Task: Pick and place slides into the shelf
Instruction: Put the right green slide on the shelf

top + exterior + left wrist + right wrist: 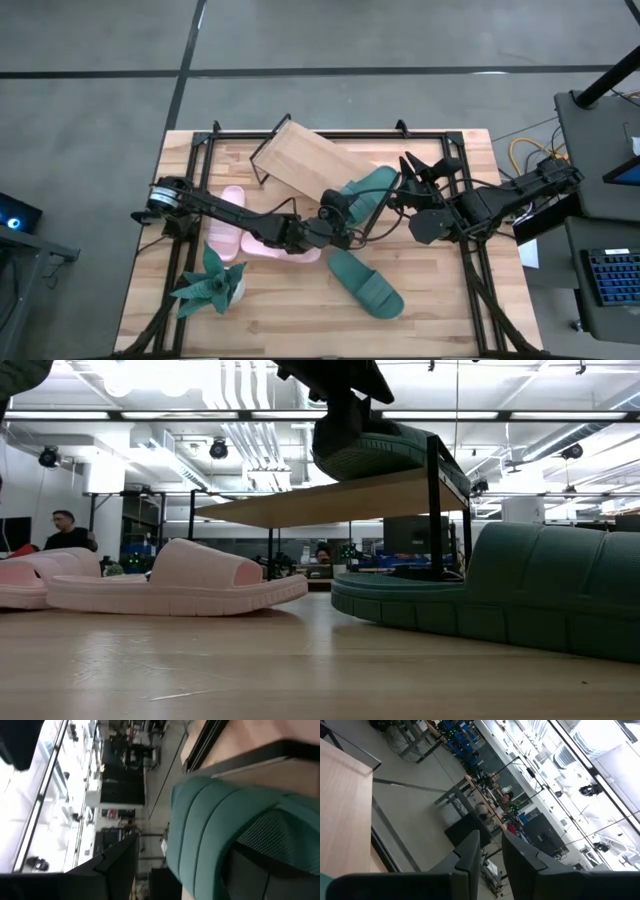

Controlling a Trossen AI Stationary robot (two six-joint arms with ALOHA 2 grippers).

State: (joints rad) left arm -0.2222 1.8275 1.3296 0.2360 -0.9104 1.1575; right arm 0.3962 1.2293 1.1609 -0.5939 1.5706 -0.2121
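Open around dark green foam slide's strap, left claw point(335, 208) reaches for it on light wood shelf board point(310, 160). Right claw point(490, 851) just beside, fingers narrow, empty, likely steadying.

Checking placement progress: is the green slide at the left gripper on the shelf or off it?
On it, partly. The green slide rests on the shelf board's edge, left gripper open around it.

I saw one dark green slide point(368, 189) resting on the end of the light wood shelf point(312, 158), which sat skewed. The second green slide point(366, 282) lay flat on the table, and both pale pink slides point(262, 238) lay side by side.
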